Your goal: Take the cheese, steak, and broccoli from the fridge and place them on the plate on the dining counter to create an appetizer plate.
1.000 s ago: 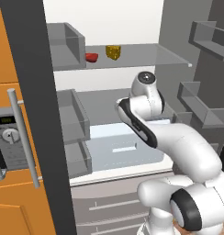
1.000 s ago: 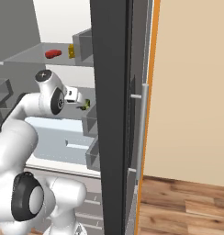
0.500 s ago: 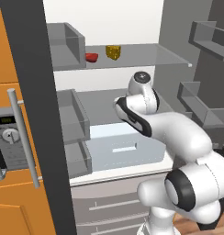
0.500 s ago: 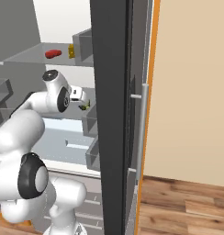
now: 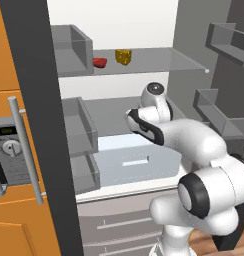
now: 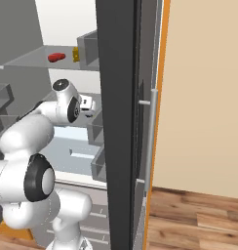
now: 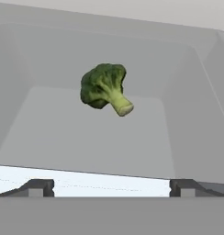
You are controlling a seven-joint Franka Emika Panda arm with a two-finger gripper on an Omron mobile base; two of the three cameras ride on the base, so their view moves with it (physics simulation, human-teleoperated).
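The broccoli lies on the grey middle shelf of the fridge, stem pointing toward the lower right of the hand view. My gripper is open and empty, its fingertips set wide apart and short of the floret. On the top glass shelf rest the red steak and, to its right, the yellow cheese; from the right side the steak shows plainly and the cheese is half hidden by a door bin. The arm's wrist reaches into the middle shelf. The plate and dining counter are out of view.
A pale blue drawer sits under the middle shelf. Grey bins line the left side and others the right. The dark fridge door stands open beside the arm. A microwave sits in the orange cabinet at left.
The arm has stretched a little deeper into the middle shelf, its elbow swinging right. The gripper stays open. Steak and cheese have not moved.
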